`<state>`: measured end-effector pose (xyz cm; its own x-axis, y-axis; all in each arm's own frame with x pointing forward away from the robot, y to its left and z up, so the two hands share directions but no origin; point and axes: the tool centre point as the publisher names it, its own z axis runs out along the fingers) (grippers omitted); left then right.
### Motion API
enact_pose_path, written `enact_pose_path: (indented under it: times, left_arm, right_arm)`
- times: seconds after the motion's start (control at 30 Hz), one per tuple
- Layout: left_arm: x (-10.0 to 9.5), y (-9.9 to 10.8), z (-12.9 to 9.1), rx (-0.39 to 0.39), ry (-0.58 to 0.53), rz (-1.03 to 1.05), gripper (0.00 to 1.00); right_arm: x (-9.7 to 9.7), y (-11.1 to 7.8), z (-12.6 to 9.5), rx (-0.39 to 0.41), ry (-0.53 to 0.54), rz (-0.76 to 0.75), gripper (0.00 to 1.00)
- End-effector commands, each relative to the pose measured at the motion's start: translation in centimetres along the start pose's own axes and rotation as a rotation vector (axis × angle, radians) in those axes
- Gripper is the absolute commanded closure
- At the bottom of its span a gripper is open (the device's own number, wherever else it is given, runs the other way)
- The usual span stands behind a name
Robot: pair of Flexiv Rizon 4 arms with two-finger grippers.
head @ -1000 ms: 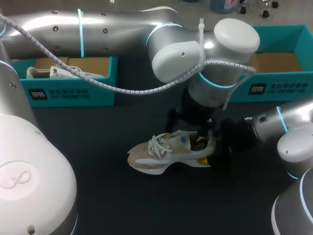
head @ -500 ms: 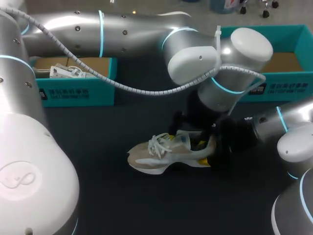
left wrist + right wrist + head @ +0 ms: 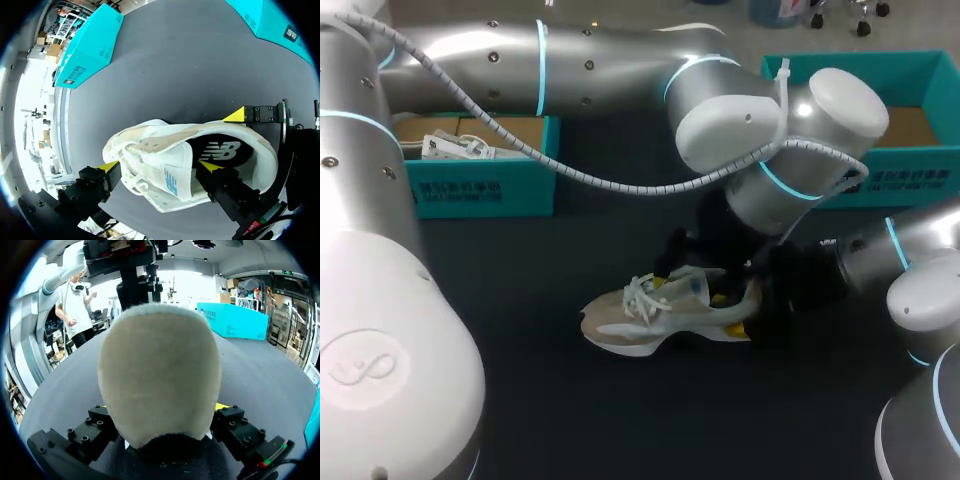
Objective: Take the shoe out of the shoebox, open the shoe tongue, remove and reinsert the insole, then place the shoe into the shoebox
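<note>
Two grippers on shoe point(image 3: 660, 318), upright mid-table, near of shoebox point(image 3: 920, 182) at far right. Right gripper point(image 3: 160, 407) clamps heel, likely steadying. Left gripper point(image 3: 159, 166) spread wide, one finger behind tongue point(image 3: 172, 172), probably to pry it open.

This appears to be a robotics laboratory or test room, not a home. The silver left arm point(image 3: 610, 60) and right arm point(image 3: 910, 265) have glowing blue rings at the joints, and a ribbed cable hose point(image 3: 600, 184) runs along the left one. They work over a plain dark table point(image 3: 620, 420). One shoe point(image 3: 655, 320) lies under the left gripper point(image 3: 159, 166). Beyond it stand two identical teal boxes, the left shoebox point(image 3: 480, 190) and the right shoebox point(image 3: 910, 180).
</note>
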<state>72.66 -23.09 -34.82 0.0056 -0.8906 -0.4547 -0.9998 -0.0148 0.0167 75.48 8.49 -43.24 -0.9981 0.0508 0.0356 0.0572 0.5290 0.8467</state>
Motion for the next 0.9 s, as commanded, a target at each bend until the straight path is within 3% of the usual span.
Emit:
enact_pose_path:
  times: [0.03,0.2,0.27,0.3,0.4,0.5,0.9]
  left_arm:
    - [-1.1,0.9,-0.2,0.002,-0.011,-0.118,0.00]
    - [-2.7,0.9,-0.3,-0.004,-0.034,-0.166,0.14]
    - [-3.3,0.9,-0.4,-0.005,-0.039,-0.179,0.27]
    - [-3.4,1.0,-0.4,-0.005,-0.039,-0.181,0.44]
    - [-3.7,1.1,-0.5,-0.012,-0.025,-0.181,0.67]
    - [-3.8,1.1,-0.4,-0.024,0.018,-0.168,0.97]
    - [-4.4,1.0,-0.6,-0.054,0.188,-0.132,1.00]
  right_arm:
    - [0.2,-0.2,0.5,0.003,-0.002,0.001,0.97]
    - [0.2,-0.2,0.5,0.003,-0.002,0.001,0.97]
    - [0.2,-0.2,0.5,0.003,-0.002,0.001,0.96]
    - [0.2,-0.2,0.5,0.003,-0.002,0.001,0.97]
    - [0.2,-0.2,0.5,0.003,-0.002,0.001,0.96]
    - [0.2,-0.2,0.5,0.003,-0.002,0.001,0.96]
    - [0.2,-0.2,0.5,0.003,-0.002,0.001,0.94]
